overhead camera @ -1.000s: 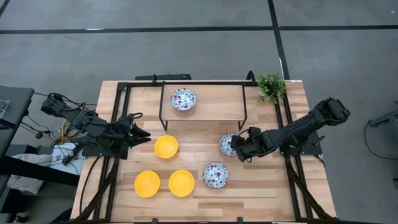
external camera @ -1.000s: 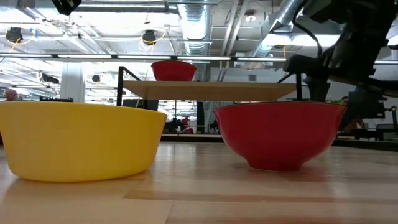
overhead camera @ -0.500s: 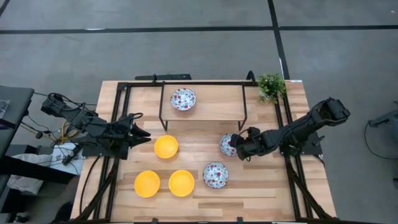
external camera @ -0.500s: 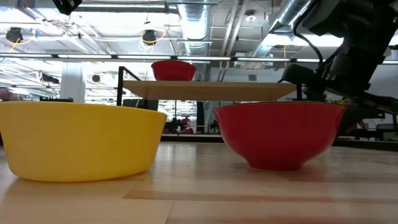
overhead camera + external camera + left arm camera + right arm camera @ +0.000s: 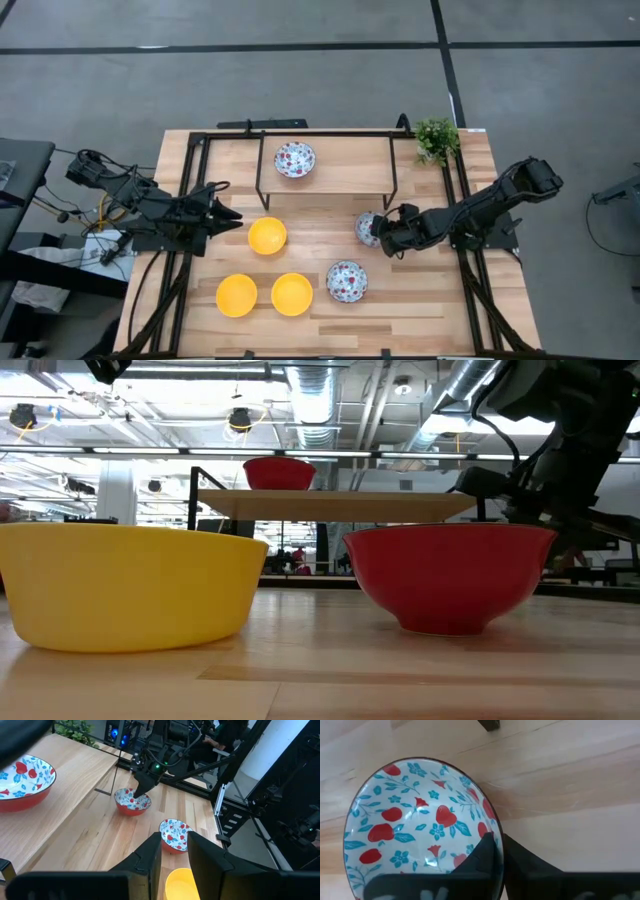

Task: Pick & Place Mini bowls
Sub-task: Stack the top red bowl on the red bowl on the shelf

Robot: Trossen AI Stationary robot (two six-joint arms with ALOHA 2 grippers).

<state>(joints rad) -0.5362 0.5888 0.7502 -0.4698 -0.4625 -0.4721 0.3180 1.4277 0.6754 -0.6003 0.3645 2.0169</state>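
The table (image 5: 400, 300) carried a raised shelf (image 5: 340, 172). The right tool (image 5: 377, 231) had just closed on the rim of a floral bowl (image 5: 366, 228) at the table's right-middle, so lifting could follow. The left tool (image 5: 236, 220) waited, nearly closed and empty. Three yellow bowls and three floral ones showed, one on the shelf.

Right tool (image 5: 377, 232) reaches toward mid-table, fingers pinched together; left tool (image 5: 233, 220) waits at the left edge, seemingly near-closed.
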